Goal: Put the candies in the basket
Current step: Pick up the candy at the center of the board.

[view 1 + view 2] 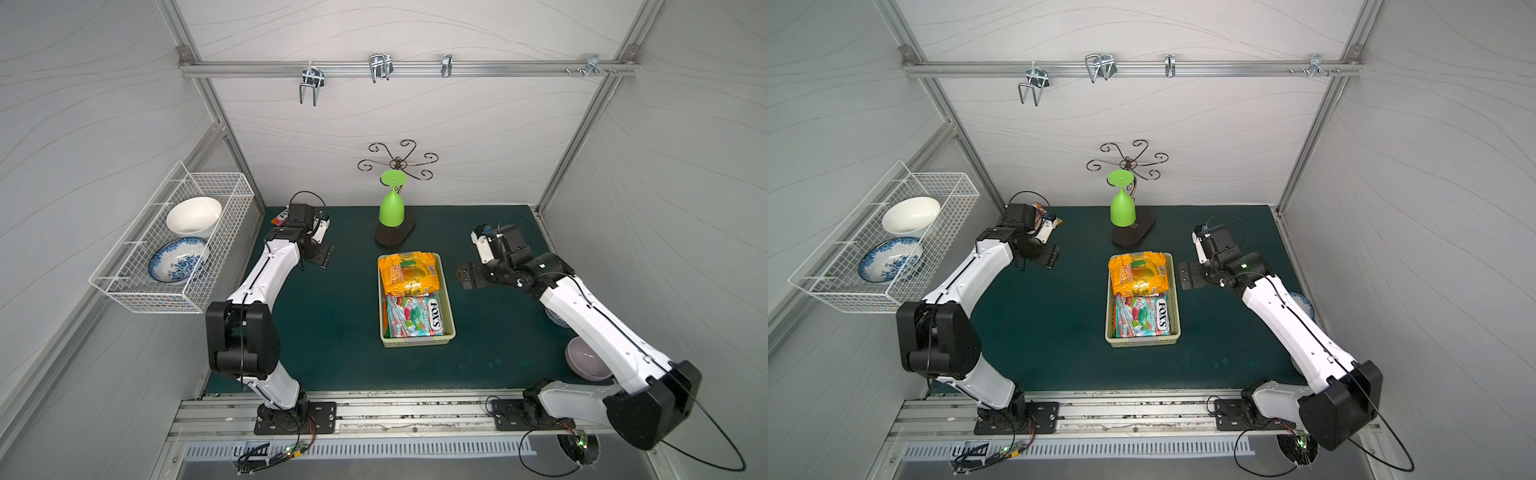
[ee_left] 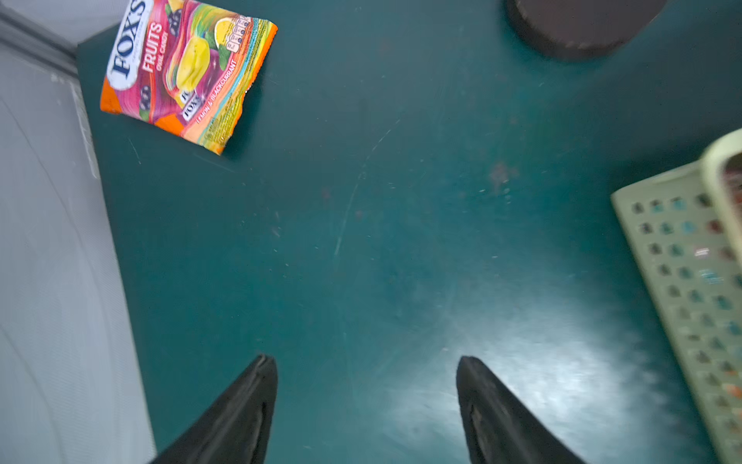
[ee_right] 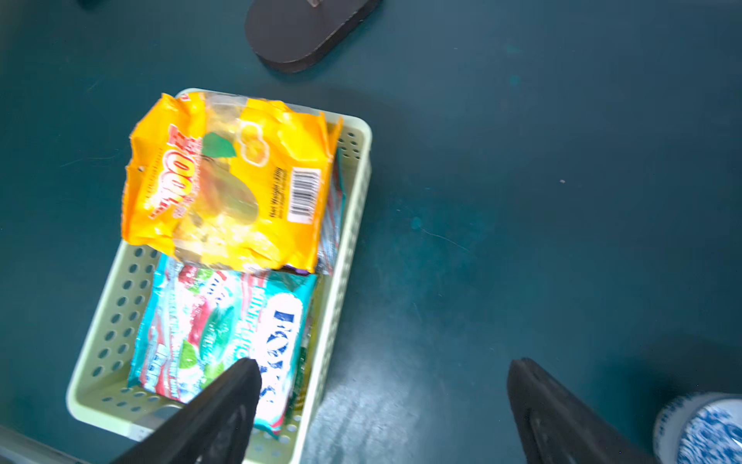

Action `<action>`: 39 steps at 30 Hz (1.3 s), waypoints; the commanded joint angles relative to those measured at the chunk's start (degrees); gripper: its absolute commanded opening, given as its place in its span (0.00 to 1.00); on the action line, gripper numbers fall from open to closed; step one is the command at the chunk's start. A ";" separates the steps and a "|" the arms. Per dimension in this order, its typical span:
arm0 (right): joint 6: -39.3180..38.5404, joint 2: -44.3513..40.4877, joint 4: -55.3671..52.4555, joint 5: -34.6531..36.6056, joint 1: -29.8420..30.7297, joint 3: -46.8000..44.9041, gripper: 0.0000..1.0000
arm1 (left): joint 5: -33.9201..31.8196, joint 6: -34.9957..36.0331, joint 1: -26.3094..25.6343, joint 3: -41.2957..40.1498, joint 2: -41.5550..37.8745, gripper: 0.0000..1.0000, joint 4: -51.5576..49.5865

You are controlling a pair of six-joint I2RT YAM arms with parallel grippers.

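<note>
Left pincer point(image 2: 366, 373): jaws apart, nothing between them. It hangs over bare desk point(image 1: 332, 332) near the left edge, short of the far left corner.
Right pincer point(image 3: 383, 369): jaws spread wide, empty. It is held above the desk near the right side of the basket point(image 3: 353, 201).
Loose candy bag point(image 2: 180, 72): one multicoloured "FOX'S" bag lies flat in the far left corner of the desk, close to the left wall and well apart from the left pincer.
Basket position: middle of the desk, long side running from near edge to far edge.
Basket contents: an orange bag point(image 3: 229, 180) lies on top at the far end, its edge riding over the rim. A teal bag point(image 3: 225, 341) lies at the near end. Edges of other bags show beneath; the count cannot be told.
Handling, judged: light, thin glossy film, slippery, soft and crinkly, with the sweets inside free to shift.
Grip point, judged: pinch a crimped end seam or the corner facing the pincer, which appears slightly raised. A flat squeeze on the middle would likely slide off.
Hazard, judged: the wall crowds the bag on one side, and the basket pile is already high.
Other items: an upturned green goblet point(image 1: 390, 208) on a dark stand by the far edge; a wire rack point(image 1: 174, 249) holding two bowls on the left wall.
Progress, judged: one bag visibly left outside.
</note>
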 commanded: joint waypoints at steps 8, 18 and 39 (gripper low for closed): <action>-4.58 -8.81 9.08 0.36 -1.31 -10.50 0.99 | -5.70 15.56 3.45 13.22 13.57 0.68 0.70; -5.24 -10.03 10.51 2.67 -1.13 -13.18 0.99 | -9.01 24.93 5.06 26.80 28.58 0.66 -0.11; -6.04 -10.01 10.88 3.38 -0.80 -13.42 0.99 | -13.62 34.05 8.35 49.96 51.78 0.51 3.25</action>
